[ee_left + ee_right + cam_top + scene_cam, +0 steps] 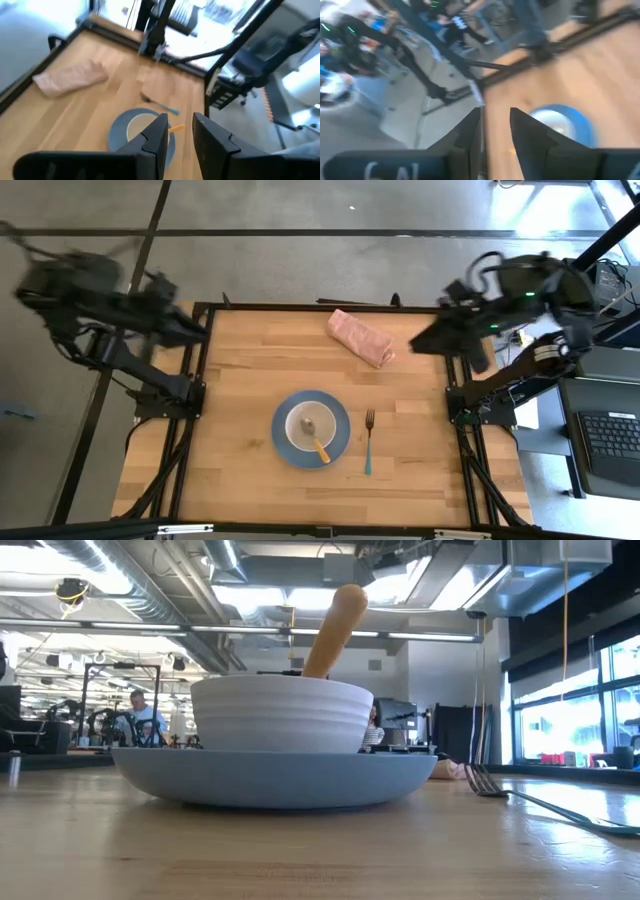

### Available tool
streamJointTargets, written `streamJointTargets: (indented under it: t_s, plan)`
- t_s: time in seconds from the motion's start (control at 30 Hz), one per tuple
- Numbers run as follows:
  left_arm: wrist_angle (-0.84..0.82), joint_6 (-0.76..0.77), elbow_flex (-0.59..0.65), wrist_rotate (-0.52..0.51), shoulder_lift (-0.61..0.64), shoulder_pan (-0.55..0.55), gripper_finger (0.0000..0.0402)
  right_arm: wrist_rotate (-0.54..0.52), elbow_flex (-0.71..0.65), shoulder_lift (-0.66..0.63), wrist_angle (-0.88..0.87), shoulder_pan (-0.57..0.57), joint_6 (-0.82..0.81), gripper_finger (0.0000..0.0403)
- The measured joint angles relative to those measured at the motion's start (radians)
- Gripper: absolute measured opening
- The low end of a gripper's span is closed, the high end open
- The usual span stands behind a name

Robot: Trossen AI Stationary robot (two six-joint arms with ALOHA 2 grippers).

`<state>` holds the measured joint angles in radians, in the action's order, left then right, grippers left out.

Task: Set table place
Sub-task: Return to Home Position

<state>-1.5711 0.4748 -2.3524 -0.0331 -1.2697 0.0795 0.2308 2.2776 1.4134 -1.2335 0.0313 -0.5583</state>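
Note:
A grey-blue plate (311, 429) rests flat on the wooden table (240, 470), near its middle. A white bowl (310, 426) stands on the plate, and a spoon with an orange handle (320, 448) lies in the bowl, its handle leaning over the rim. In the low view the handle (334, 628) sticks up from the bowl (282, 714). A fork with a teal handle (368, 442) lies on the table just right of the plate. My left gripper (179, 131) is open, raised over the table's far left corner. My right gripper (495, 125) is open, raised over the far right corner.
A folded pink cloth (360, 337) lies on the table near its far edge, right of centre. The black frame (330, 307) edges the table. A laptop (610, 442) sits beyond the right side. A person (138, 716) shows in the room behind.

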Motion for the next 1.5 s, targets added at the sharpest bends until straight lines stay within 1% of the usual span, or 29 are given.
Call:
streamJointTargets:
  t_s: [0.1,0.2,0.33,0.43,0.47,0.57,0.67,0.73,0.8,0.97,1.1,1.2,1.27,1.33,1.4,1.5]
  plan:
    - [0.0,-0.015,0.0,-0.012,0.087,0.0,0.0082,-0.075,0.0,-0.069,-0.133,0.0,0.038,0.0103]
    - [0.0,-0.025,0.0,-0.029,0.186,-0.001,0.0082,-0.102,0.0,-0.128,-0.216,0.0,0.043,0.0103]
    - [0.0,-0.094,0.006,-0.032,0.309,-0.001,0.0082,-0.152,0.0,-0.188,-0.207,0.0,0.037,0.0103]
    - [-0.002,-0.099,0.043,-0.036,0.385,0.0,0.0082,-0.202,0.0,-0.216,-0.175,0.0,-0.023,0.0103]
    - [-0.001,-0.099,0.061,-0.037,0.41,-0.001,0.0082,-0.203,0.0,-0.223,-0.179,0.0,0.006,0.0103]
    - [0.0,-0.138,0.138,-0.05,0.496,-0.001,0.0082,-0.21,-0.026,-0.253,-0.19,0.0,0.17,0.0103]
    - [0.003,-0.172,0.255,-0.076,0.587,-0.014,0.0082,-0.211,-0.111,-0.309,-0.136,0.0,0.223,0.0103]
    - [0.011,-0.161,0.352,-0.106,0.651,-0.014,0.0082,-0.213,-0.197,-0.365,-0.072,0.0,0.227,0.0103]
    - [0.068,-0.147,0.461,-0.113,0.73,-0.014,0.0082,-0.206,-0.309,-0.438,0.008,0.0,0.227,0.0103]
    - [0.336,-0.178,0.782,-0.049,0.953,-0.014,0.0082,-0.138,-0.664,-0.648,0.312,0.0,0.227,0.0103]
    - [0.519,-0.164,1.022,-0.013,1.102,-0.013,0.0082,-0.096,-0.971,-0.809,0.584,0.0,0.193,0.0103]
    - [0.623,-0.164,1.172,0.003,1.174,-0.014,0.0082,-0.046,-1.176,-0.908,0.795,0.0,0.162,0.0103]
    - [0.681,-0.154,1.254,0.003,1.211,-0.014,0.0082,-0.035,-1.301,-0.961,0.902,0.0,0.145,0.0103]
    - [0.716,-0.137,1.32,0.005,1.241,-0.014,0.0082,-0.035,-1.413,-1.011,0.998,0.0,0.138,0.0103]
    - [0.766,-0.138,1.387,0.034,1.265,-0.014,0.0082,-0.036,-1.527,-1.061,1.087,0.0,0.138,0.0103]
    - [0.87,-0.169,1.465,0.073,1.262,-0.014,0.0082,-0.035,-1.7,-1.128,1.258,0.0,0.138,0.0103]
